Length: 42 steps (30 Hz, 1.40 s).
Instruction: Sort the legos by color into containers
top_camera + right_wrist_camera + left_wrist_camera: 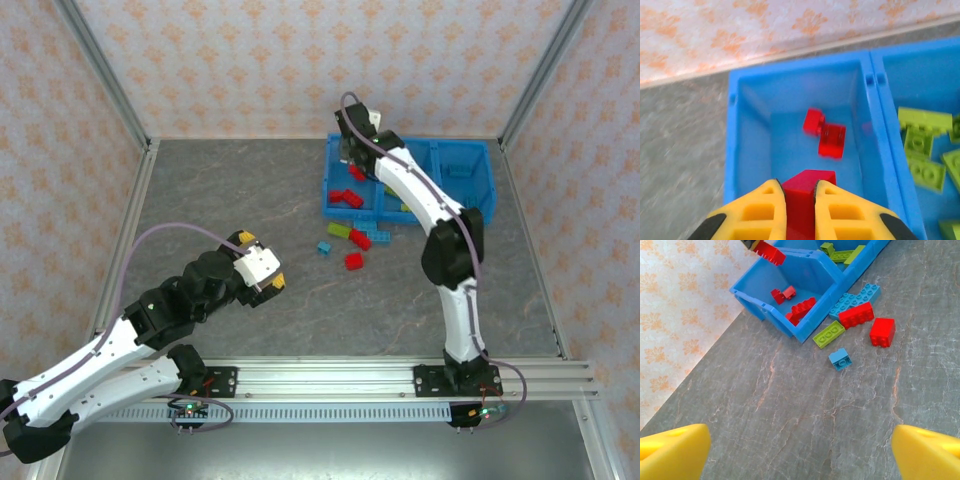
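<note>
Nearest the arm bases, the left gripper point(262, 261) is held above the grey stone-patterned table point(250, 190). Its yellow fingers point(675, 450) are spread wide apart with nothing between them.

Further out, a cluster of loose bricks is seen on the table just in front of the bin. It is made up of a small light blue plastic brick point(840, 359), a flat yellow-green plastic brick point(829, 334), two chunky red plastic bricks point(882, 332) and a light blue plastic plate point(855, 299), the last lying just beside the bin's front wall.

Beyond them, the bright blue three-compartment plastic bin point(430, 215) is set near the back wall. Several small red bricks point(825, 132) are lying in its left compartment, and yellow-green bricks point(922, 150) in the middle one.

Over the left compartment, the right gripper point(800, 200) is clamped on a red plastic block point(809, 181), which is held clear of the compartment floor.
</note>
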{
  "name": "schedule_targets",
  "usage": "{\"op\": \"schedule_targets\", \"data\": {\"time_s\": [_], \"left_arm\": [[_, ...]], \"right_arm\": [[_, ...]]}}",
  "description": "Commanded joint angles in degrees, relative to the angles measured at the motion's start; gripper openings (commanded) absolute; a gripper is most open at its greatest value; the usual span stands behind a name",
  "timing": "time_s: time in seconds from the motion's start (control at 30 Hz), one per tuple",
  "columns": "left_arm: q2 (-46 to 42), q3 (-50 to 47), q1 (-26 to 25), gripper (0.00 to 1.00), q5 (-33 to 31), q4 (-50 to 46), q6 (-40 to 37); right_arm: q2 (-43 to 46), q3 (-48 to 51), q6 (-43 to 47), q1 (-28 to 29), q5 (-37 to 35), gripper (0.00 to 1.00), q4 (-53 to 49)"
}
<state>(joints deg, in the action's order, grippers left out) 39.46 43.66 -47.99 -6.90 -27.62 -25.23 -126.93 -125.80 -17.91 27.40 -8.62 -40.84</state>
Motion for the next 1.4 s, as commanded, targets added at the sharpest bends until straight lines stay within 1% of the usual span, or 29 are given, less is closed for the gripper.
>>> {"op": "schedule_targets", "data": {"time_s": [0.0,0.03,0.07,0.1,0.17,0.23,0.33,0.43,0.53,0.63,0.7,0.77,0.83,0.9,1.0,1.13,1.17,1.27,1.3,1.37], "left_arm": [[-0.70,-0.73,0.24,0.94,-2.34,0.93,-0.68],[-0.78,-0.79,0.18,0.94,-2.58,0.98,-0.68],[-0.88,-0.84,0.19,0.94,-2.88,0.98,-0.72],[-0.92,-0.83,0.19,0.94,-3.07,0.98,-0.84],[-1.10,-0.92,0.22,0.94,-3.47,0.99,-0.88],[-1.05,-0.98,0.28,0.94,-3.39,1.21,-1.01],[-0.87,-0.89,0.34,0.94,-2.25,1.21,-1.00],[-0.95,-0.70,0.27,0.94,-0.25,0.99,-0.88],[-1.39,-0.82,0.28,0.95,2.42,1.26,-1.04],[-1.91,-1.07,0.39,1.00,7.25,1.36,-2.22],[-2.36,-1.67,0.37,1.00,11.72,1.63,-4.53],[-2.99,-2.88,0.38,1.00,14.88,2.74,-6.27],[-3.41,-3.86,0.39,1.00,17.36,3.22,-7.52],[-3.12,-4.13,0.36,1.00,18.64,2.94,-8.19],[-1.99,-3.89,0.39,1.00,18.16,1.99,-8.86],[-1.41,-3.73,0.43,1.00,16.68,1.28,-9.14],[-1.49,-3.89,0.41,1.00,16.25,1.29,-9.30],[-1.58,-4.03,0.37,1.00,15.88,1.40,-9.52],[-1.47,-4.11,0.40,1.00,15.80,1.38,-9.57],[-1.40,-4.11,0.38,1.00,15.92,1.45,-9.58]], "right_arm": [[-7.60,-11.71,3.92,-1.14,1.29,0.20,-7.99],[-8.96,-14.87,4.02,-1.34,1.62,0.27,-9.57],[-9.89,-17.68,4.24,-1.39,1.76,0.41,-11.17],[-9.98,-19.22,4.52,-1.45,2.23,0.46,-12.35],[-7.96,-18.65,4.51,-1.33,3.34,0.49,-13.38],[-3.80,-14.20,3.75,-1.26,4.62,0.50,-13.33],[5.70,-1.54,2.48,-0.16,6.94,0.51,-11.20],[17.30,14.48,2.08,2.42,7.78,0.54,-6.62],[27.80,29.20,0.80,5.85,6.85,0.60,-3.08],[35.46,42.49,-1.43,9.33,5.94,0.69,-0.20],[38.50,50.18,-2.55,11.23,7.06,0.78,2.33],[38.98,55.01,-3.29,11.96,8.46,0.83,3.41],[37.23,57.14,-2.77,12.18,10.40,0.87,2.95],[33.34,57.02,-1.59,12.23,12.28,0.90,1.47],[25.76,53.84,0.22,13.06,13.48,0.91,-1.31],[19.81,51.55,0.39,13.47,14.23,0.90,-0.42],[18.91,51.32,0.19,13.47,14.25,0.86,0.23],[17.10,50.53,-0.24,13.48,13.99,0.69,0.52],[16.84,50.55,-0.37,13.53,13.96,0.61,0.50],[17.24,50.86,-1.06,13.47,13.55,0.47,0.67]]}}
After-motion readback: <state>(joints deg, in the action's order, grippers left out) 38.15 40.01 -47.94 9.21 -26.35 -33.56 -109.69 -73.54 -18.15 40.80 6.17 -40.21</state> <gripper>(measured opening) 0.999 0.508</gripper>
